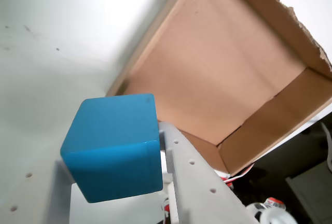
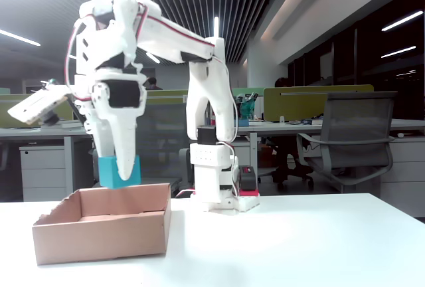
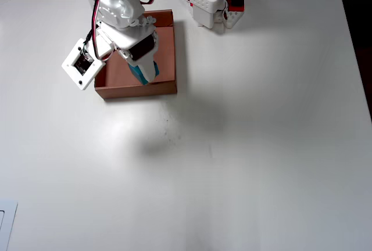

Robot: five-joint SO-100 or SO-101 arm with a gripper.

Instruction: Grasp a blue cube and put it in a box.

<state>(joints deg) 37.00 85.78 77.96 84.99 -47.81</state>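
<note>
1. One hand [image 2: 118,173] was what we saw, pinching the blue cube [image 2: 119,171].
2. We saw the cube held up in the air, just above the box [image 2: 99,230] on the white surface [image 2: 299,240].

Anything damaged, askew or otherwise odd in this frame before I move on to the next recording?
Only the cardboard box: its rim is ragged and torn, clearest at the upper right of the wrist view. Otherwise nothing stands out; the pincer holds the blue cube above the box.
</note>
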